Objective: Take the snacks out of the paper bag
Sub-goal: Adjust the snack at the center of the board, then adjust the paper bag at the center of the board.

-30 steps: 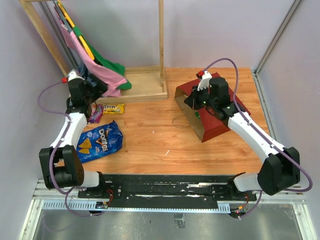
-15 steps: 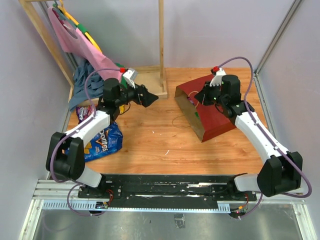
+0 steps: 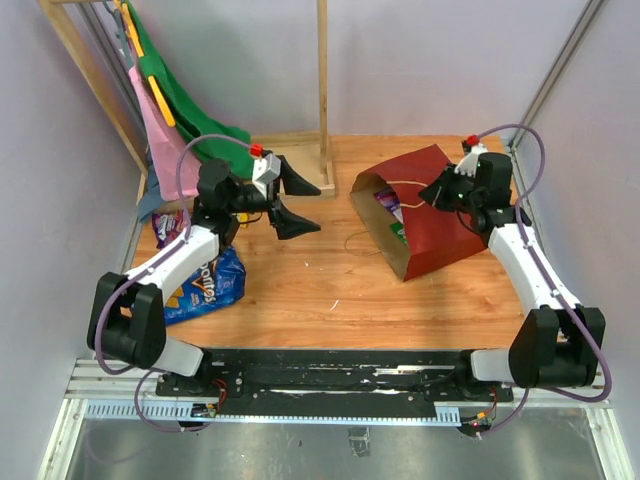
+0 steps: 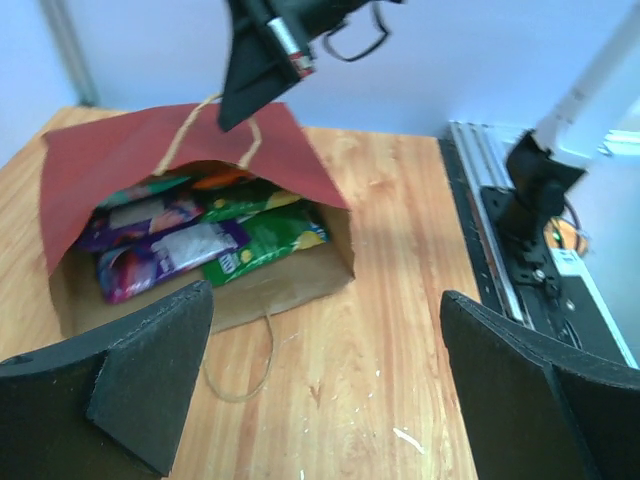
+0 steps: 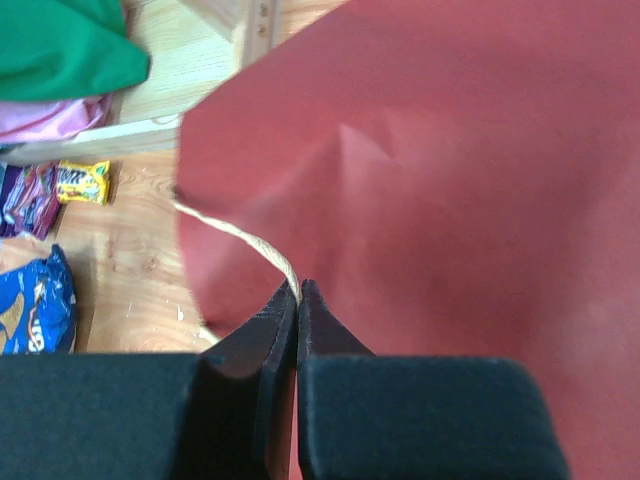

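Right gripper [image 5: 298,285]: jaws fully closed, pinching the thin pale string handle [image 5: 235,235] of the dark red paper bag with brown kraft inside [image 3: 435,215]. The handle runs taut from the fingertips to the bag's upper edge, and that upper panel is lifted off the table. The bag lies on its side at the right of the wooden table [image 3: 320,290], mouth facing left. Its second string handle [image 4: 245,370] trails loose on the wood in front of the mouth.

Left gripper [image 3: 300,207]: jaws spread wide, holding nothing, in the air near mid-table, pointed at the bag's mouth and apart from it.

Inside the bag: glossy purple packet [image 4: 165,245], green packet [image 4: 265,240], and orange and teal ones behind them.

Already out, at table left: large blue Doritos chip bag [image 3: 200,285], small purple pack [image 3: 168,225], small yellow pack [image 5: 82,182].

Far left corner: green cloth [image 3: 190,130] and pink cloth [image 3: 155,130] hang on a wooden rack [image 3: 322,90].
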Robot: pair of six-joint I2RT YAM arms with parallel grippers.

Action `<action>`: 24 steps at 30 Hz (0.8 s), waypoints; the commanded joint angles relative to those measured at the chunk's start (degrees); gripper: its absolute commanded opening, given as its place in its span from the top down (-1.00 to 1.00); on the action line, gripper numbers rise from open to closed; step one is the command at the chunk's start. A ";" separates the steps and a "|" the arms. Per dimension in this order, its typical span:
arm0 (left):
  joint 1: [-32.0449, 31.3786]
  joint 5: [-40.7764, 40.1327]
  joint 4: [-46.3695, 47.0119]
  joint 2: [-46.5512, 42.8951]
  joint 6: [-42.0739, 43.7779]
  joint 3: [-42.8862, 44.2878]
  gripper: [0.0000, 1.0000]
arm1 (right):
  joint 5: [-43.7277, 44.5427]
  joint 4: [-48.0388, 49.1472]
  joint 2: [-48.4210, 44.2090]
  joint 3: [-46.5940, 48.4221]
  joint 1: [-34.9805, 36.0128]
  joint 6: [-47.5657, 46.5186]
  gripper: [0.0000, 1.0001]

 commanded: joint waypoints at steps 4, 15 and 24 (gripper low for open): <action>-5.10 8.71 -10.89 1.48 15.84 4.05 -0.99 | -1.05 1.17 -0.43 -0.95 -4.19 2.87 0.99; -15.22 -19.14 -12.87 16.42 5.33 16.80 -0.97 | -5.56 4.35 -2.57 -2.62 -13.03 6.47 0.99; -18.12 -46.03 8.89 24.10 -14.67 9.64 -0.90 | -5.90 3.88 -3.37 -1.63 -6.95 2.20 0.99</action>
